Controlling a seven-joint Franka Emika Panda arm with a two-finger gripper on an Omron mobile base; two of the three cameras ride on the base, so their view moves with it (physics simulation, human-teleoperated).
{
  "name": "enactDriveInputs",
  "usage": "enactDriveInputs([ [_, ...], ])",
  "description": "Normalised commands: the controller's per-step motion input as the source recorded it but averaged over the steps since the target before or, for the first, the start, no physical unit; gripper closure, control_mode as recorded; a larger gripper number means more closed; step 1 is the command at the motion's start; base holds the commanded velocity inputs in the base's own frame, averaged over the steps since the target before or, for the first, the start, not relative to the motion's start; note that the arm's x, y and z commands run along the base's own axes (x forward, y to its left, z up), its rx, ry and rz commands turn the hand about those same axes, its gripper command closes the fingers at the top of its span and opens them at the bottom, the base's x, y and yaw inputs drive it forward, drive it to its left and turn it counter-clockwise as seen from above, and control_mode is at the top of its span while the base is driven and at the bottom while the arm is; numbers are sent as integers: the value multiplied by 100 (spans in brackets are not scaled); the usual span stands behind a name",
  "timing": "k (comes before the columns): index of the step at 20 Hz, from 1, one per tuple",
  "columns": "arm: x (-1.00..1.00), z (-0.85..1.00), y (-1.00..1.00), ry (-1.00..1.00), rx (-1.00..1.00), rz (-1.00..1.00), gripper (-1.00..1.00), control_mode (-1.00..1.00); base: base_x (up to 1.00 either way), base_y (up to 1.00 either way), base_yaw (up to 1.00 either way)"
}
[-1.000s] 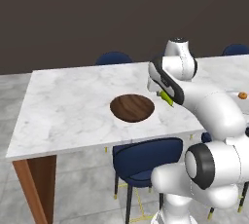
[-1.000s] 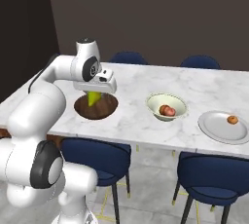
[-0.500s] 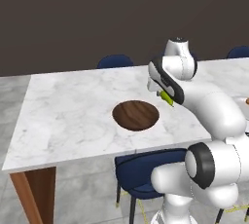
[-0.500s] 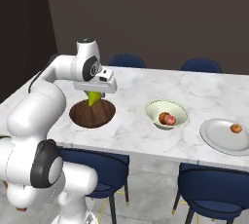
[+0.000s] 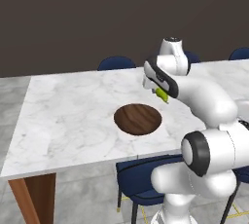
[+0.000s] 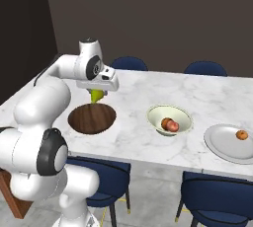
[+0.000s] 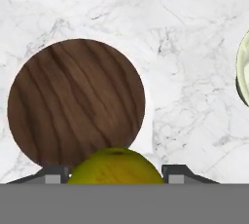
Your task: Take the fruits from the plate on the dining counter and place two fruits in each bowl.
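**Green-yellow fruit held above the wooden bowl's edge**

Left base view: I see the gripper [image 5: 163, 95] raised over the dining counter [image 5: 68, 116], its jaws clamped on the green-yellow fruit [image 5: 162, 96]. It hangs just past the right rim of the dark wooden bowl [image 5: 137, 119], which sits near the counter's front edge with nothing in it.

Right base view: I see the same fruit [image 6: 98, 95] in the gripper [image 6: 98, 95], above the far rim of the wooden bowl [image 6: 92, 119]. To the right, the cream bowl [image 6: 169, 119] holds 2 fruits, 1 brown-orange and 1 red-pink. Further right, the grey plate [image 6: 228, 143] carries 1 orange fruit [image 6: 241, 134]. Blue chairs [image 6: 205, 68] stand on both sides of the counter.

Hand view: I look straight down on the wooden bowl [image 7: 76, 102]. The green-yellow fruit [image 7: 115, 166] sits between the 2 fingertips [image 7: 54, 174], overlapping the bowl's lower rim. The cream bowl's edge [image 7: 242, 69] shows at the right.
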Motion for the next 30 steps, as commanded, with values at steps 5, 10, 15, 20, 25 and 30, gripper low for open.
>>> enactDriveInputs([
  [5, 51, -11, 30, 1, 0, 0, 100, -100, 0, 0, 0],
  [10, 5, -62, 25, 5, 0, 0, 100, -100, 0, 0, 0],
  [15, 3, -89, 20, 0, 0, 0, 100, -100, 0, 0, 0],
  [20, 6, -66, 26, 0, 0, 0, 100, -100, 0, 0, 0],
  [25, 22, -39, 26, 0, 0, 0, 100, -100, 0, 0, 0],
  [30, 27, -13, 3, 0, 0, 0, 100, -100, 0, 0, 0],
])
